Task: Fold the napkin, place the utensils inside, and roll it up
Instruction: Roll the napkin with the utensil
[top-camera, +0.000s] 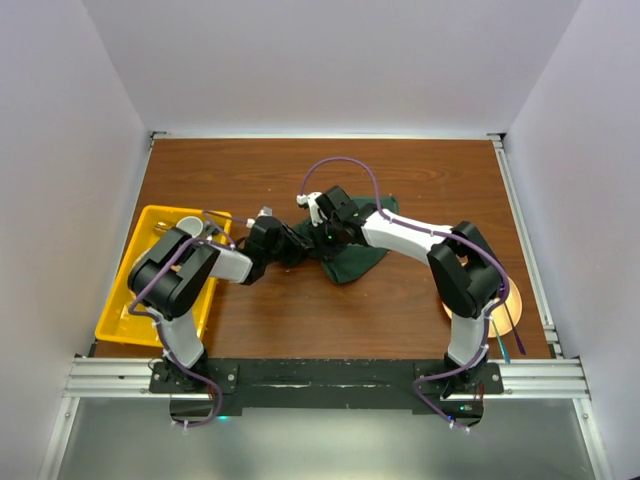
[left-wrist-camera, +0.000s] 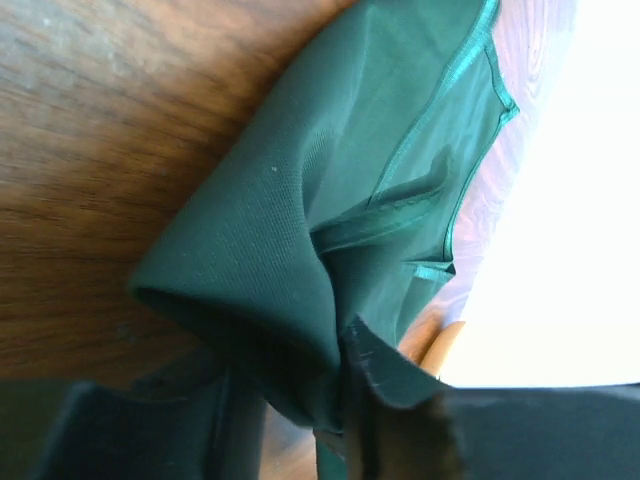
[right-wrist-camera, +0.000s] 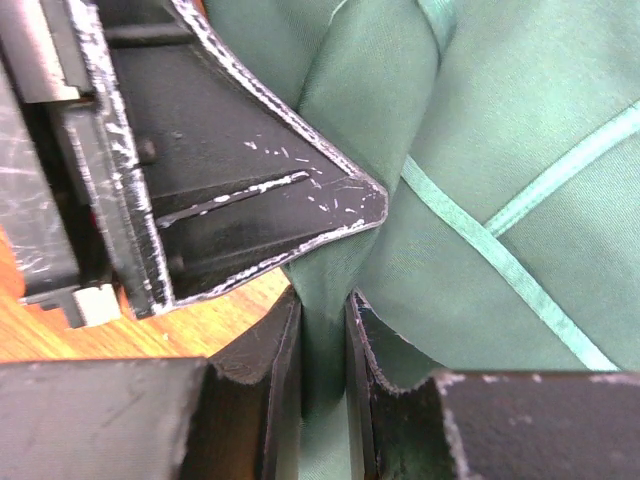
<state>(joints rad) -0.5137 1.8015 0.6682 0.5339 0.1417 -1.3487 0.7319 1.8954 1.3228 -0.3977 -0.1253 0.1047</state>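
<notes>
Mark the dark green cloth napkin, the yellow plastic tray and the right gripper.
dark green cloth napkin (top-camera: 352, 264): top view, near corner.
yellow plastic tray (top-camera: 112, 318): top view, bare near-left corner.
right gripper (right-wrist-camera: 322, 335): right wrist view, between fingertips, clamped on napkin.

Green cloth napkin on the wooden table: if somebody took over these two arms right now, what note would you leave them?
Left gripper: shut on a bunched part of the dark green cloth napkin.
Right gripper: shut on a fold close beside it.
Napkin: crumpled in a heap mid-way across the brown wooden table, not neatly folded.
Utensils: none visible on the cloth; I cannot pick them out.
Left to do: fold, add utensils, roll.
</notes>
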